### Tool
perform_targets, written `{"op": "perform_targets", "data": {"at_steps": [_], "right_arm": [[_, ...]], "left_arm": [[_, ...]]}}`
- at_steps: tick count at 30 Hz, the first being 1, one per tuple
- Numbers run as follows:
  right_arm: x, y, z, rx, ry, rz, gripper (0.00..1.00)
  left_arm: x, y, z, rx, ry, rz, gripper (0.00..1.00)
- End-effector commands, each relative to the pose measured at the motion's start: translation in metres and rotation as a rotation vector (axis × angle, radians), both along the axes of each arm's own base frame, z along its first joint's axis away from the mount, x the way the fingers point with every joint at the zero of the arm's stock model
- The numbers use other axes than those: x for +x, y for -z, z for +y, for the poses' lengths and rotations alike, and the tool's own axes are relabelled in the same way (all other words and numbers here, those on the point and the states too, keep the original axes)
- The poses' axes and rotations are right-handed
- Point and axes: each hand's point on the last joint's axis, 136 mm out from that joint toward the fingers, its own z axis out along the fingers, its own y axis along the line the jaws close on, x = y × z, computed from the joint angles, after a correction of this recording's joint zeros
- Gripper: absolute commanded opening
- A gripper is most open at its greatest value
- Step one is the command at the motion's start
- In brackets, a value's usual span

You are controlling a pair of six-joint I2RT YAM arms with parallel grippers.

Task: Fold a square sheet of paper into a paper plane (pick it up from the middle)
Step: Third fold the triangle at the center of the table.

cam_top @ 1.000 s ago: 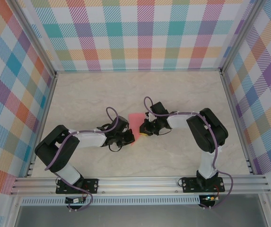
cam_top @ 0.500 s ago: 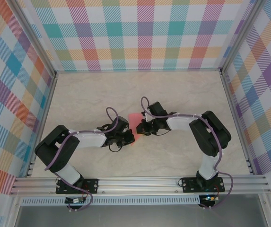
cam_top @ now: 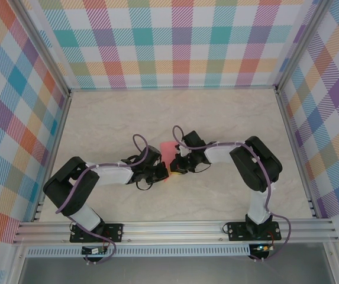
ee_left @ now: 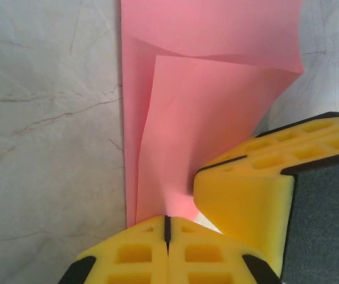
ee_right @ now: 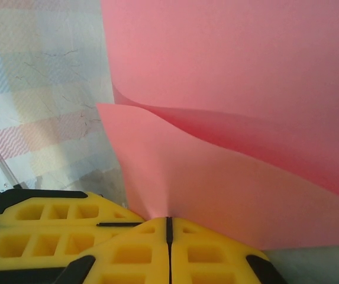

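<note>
Left pincer was clenched, its two yellow fingertips pressed flat together with the near edge of the pink sheet of paper pinched in the seam between them. From that pinch the sheet rose and spread away ahead of the pincer. One layer ran straight forward along its left side, low over the marbled table. Another layer lifted and bowed toward the right, with a soft crease crossing the sheet farther ahead. Just to the right of the left pincer, nearly touching it, sat the yellow fingers of the right pincer, pressed against the same sheet. In its own wrist camera the right pincer was likewise clamped shut on the paper. The seam between its tips gripped the sheet's edge, and the paper fanned up and ahead in two curved layers that filled most of the space in front and to the right. From overhead, the two pincers met tip to tip near the middle of the table. A small part of the pink sheet poked out just beyond them, toward the far checked wall.
</note>
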Motion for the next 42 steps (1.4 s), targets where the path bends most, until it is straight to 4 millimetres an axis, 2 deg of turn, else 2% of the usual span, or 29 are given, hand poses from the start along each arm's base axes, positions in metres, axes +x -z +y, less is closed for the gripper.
{"op": "perform_targets", "data": {"at_steps": [1,6,13,16,18,21,25,30,34,38,42], "right_arm": [[0.021,0.010,-0.017,-0.055,0.038,-0.026,0.06],[0.048,0.007,-0.037,-0.058,0.102,-0.042,0.06],[0.082,0.009,-0.071,-0.108,0.188,-0.075,0.06],[0.094,0.000,-0.081,-0.114,0.211,-0.101,0.06],[0.096,-0.016,-0.081,-0.104,0.209,-0.133,0.06],[0.090,-0.038,-0.076,-0.056,0.204,-0.153,0.07],[0.065,-0.047,-0.058,-0.005,0.167,-0.130,0.09],[0.029,-0.032,-0.026,-0.004,0.083,-0.077,0.07],[0.011,-0.021,-0.009,-0.004,0.019,-0.057,0.01],[0.003,-0.016,0.001,-0.005,-0.025,-0.054,0.00],[0.004,-0.007,0.004,-0.025,-0.038,-0.043,0.00]], "left_arm": [[-0.044,0.039,0.039,0.185,0.002,0.164,0.00],[-0.054,0.046,0.049,0.214,-0.001,0.197,0.00],[-0.054,0.044,0.049,0.213,0.006,0.194,0.00],[-0.054,0.043,0.049,0.215,0.010,0.191,0.00],[-0.052,0.041,0.047,0.211,0.013,0.186,0.00],[-0.048,0.036,0.042,0.197,0.024,0.168,0.00],[-0.040,0.029,0.034,0.184,0.033,0.149,0.00],[-0.040,0.033,0.035,0.192,0.033,0.158,0.00],[-0.041,0.034,0.036,0.198,0.031,0.161,0.00],[-0.041,0.034,0.038,0.203,0.029,0.162,0.00],[-0.043,0.036,0.038,0.210,0.030,0.170,0.00]]}}
